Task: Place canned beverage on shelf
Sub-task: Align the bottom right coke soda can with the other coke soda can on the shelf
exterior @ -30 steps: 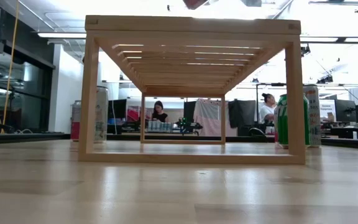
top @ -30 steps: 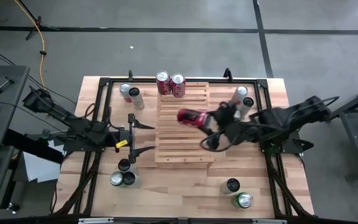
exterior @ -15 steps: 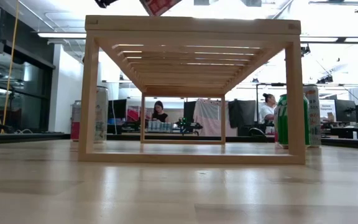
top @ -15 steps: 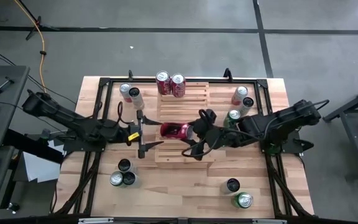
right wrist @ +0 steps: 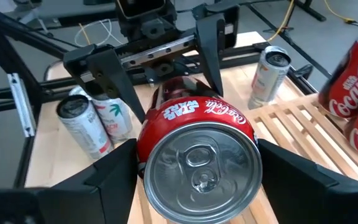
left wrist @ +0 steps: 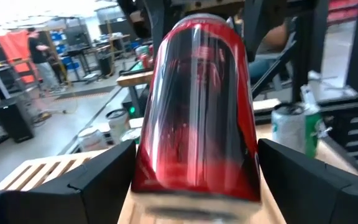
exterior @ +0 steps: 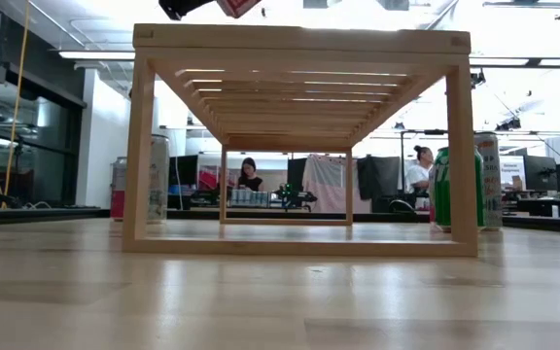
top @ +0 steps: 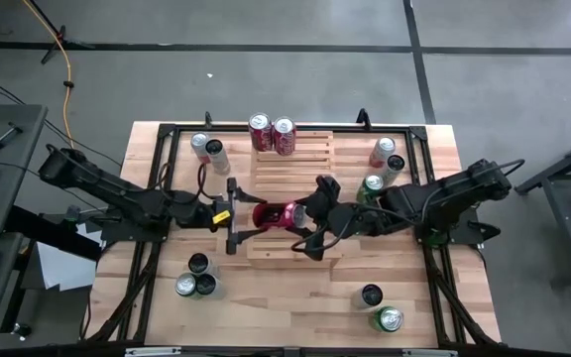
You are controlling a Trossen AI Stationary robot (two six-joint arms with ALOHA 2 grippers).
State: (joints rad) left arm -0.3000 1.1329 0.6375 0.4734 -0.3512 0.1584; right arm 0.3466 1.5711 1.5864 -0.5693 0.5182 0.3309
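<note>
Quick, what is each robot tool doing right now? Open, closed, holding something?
Left tool: open, its fingers either side of the red can's end, not visibly clamped.
Right tool: closed on the red can, holding it sideways over the shelf.

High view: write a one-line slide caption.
Right gripper holds a red can sideways over the slatted shelf, presenting it between the open left gripper's fingers.

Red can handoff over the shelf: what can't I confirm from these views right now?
- Whether the left gripper touches the red can: its fingers flank it, but contact is unclear in the high and left wrist views.
- Can's height above the shelf: the low view's top edge cuts it off.
- The can's far end in the right wrist view, behind its lid; the right gripper holds it.
</note>
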